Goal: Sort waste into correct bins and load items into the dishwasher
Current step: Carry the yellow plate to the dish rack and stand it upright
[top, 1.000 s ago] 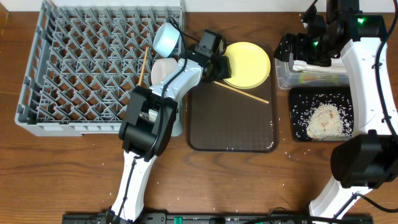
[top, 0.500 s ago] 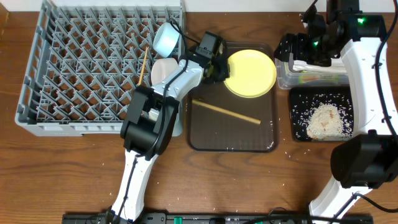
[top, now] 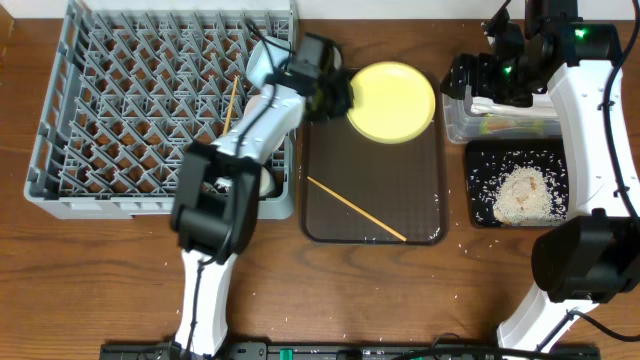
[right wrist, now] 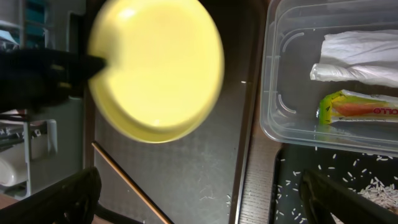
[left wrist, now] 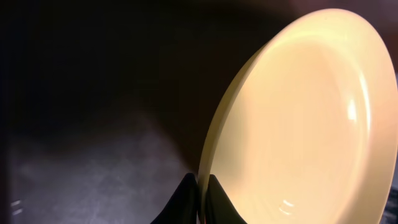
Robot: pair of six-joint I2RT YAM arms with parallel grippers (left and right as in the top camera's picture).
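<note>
A brown wooden desk (top: 120, 270) is seen from above. Its far left is taken up by one grey dish rack (top: 140, 110), whose right edge lies just beside one dark brown serving tray (top: 372, 180). Only a narrow strip of wood is left between that tray and the two bins on the right. These are one clear tub (top: 455, 130) at the far side and one black tray (top: 478, 148) just near of it. The widest stretch of wood lies along the near edge.

One yellow plate (top: 392, 102) is held over the far end of the serving tray. Its left rim is pinched by the left pincer (left wrist: 202, 190), the fingers pressed onto the rim from both sides. The plate is seen tilted in the left wrist view. Whether it touches the tray cannot be told.

The right pincer (right wrist: 199, 186) is held above the gap between serving tray and tub, fingers spread wide with nothing between them.

Two are counted of the chopstick (top: 355, 210): one lies aslant on the serving tray and the other leans among the rack's pegs. One light blue bowl (top: 258, 60) is seen at the rack's far right, partly hidden by the left arm. One napkin (right wrist: 360, 56) and one wrapper (right wrist: 357, 111) lie in the tub. The rice (top: 522, 193) is heaped in the black tray.
</note>
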